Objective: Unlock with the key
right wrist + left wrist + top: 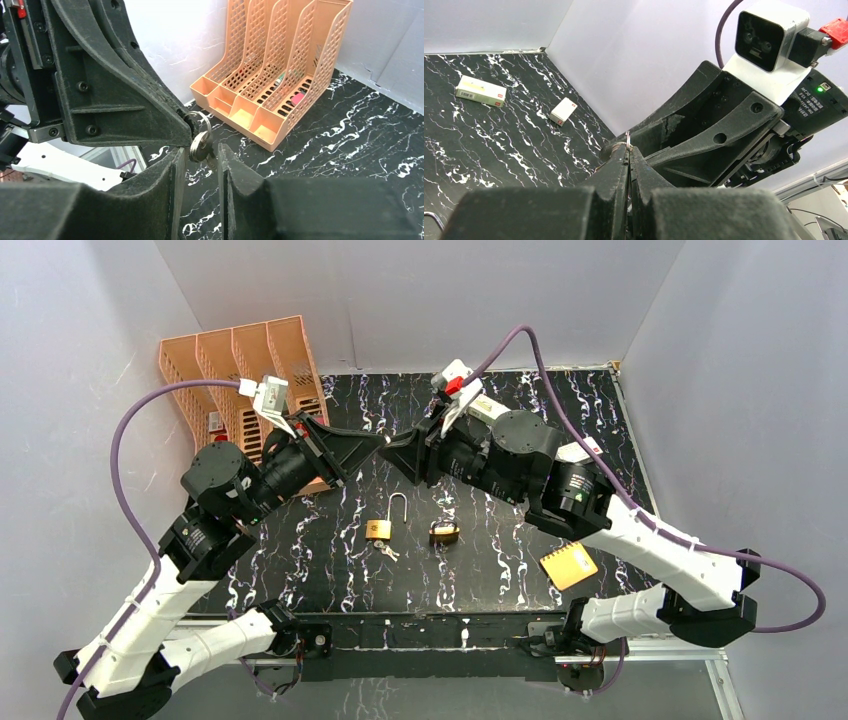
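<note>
HANDOVER ABOVE THE LOCK: The L claw (628, 150) is clenching the ring of the key (198, 145), which is dangling in the air above and behind the shut padlock (444, 533). The R claw (200, 152) is standing released, its 2 fingers apart on either side of the key w/ a gap showing, so it is gripping nothing yet.

Risks, as judged from here:
- The key is hanging loose on its ring and prob. swinging. A pinch could be catching it crooked, leaving the blade pointing wrong for the keyhole.
- If the L claw is letting go before the R one is biting, the key is dropping to the bench (330, 570).
- The 2 tips are working v. close together, so a bump is possible.

The bench is glossy black w/ white veining, and pale panels are closing in 3 sides. An open padlock (378, 529) is lying just beside the shut one. A yellow notepad (568, 566) is sitting near it on the R arm's side, and an orange 4-slot rack (240, 365) is standing well apart from it, by the back panel.
</note>
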### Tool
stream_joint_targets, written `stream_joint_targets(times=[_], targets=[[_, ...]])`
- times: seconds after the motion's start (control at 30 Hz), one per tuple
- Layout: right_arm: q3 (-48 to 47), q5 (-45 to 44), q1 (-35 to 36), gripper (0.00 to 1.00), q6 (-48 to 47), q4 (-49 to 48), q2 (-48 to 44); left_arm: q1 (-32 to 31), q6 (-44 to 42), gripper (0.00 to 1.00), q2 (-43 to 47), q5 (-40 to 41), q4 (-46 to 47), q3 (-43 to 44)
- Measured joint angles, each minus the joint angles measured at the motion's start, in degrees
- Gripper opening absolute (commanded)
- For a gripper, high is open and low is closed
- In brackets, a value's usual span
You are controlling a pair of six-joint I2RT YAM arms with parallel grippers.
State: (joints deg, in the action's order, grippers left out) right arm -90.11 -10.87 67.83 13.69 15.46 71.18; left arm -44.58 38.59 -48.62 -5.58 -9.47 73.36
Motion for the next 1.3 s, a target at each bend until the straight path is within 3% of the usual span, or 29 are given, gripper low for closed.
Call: stream_joint_targets(times=[0.33, 0.53, 0.9, 1.07, 1.1, 1.2, 1.3], targets=[[0.0, 2.5, 0.0, 0.22, -0.1, -0.5, 0.2, 0.0, -1.0, 0.0, 0.0, 0.6, 0.0, 0.8], [0.0, 2.4, -0.3, 0.0, 0.2, -0.5, -0.1, 0.0, -2.2, 0.0, 0.0, 1.0, -0.5, 1.4], [0.0, 2.4, -0.3, 0.0, 0.7, 0.5, -0.7, -0.1, -3.5, 0.01, 0.0, 1.0, -0.5, 1.4], [2.0, 2.0, -0.3, 0.0, 0.7, 0.7, -2.7, -0.1, -4.6, 0.5, 0.2, 1.6, -0.7, 1.4], [2.7, 1.7, -0.3, 0.0, 0.9, 0.6, -3.5, -0.1, -4.7, 0.56, 0.4, 1.7, -0.7, 1.2], [3.7, 1.0, -0.3, 0.0, 1.1, 0.3, -5.5, 0.0, -5.6, 0.68, 2.3, 1.7, -0.2, -0.5], [3.8, 0.9, -0.3, 0.0, 1.4, -0.5, -6.8, 0.0, -7.4, 0.71, 6.6, 0.3, 2.1, -5.6]])
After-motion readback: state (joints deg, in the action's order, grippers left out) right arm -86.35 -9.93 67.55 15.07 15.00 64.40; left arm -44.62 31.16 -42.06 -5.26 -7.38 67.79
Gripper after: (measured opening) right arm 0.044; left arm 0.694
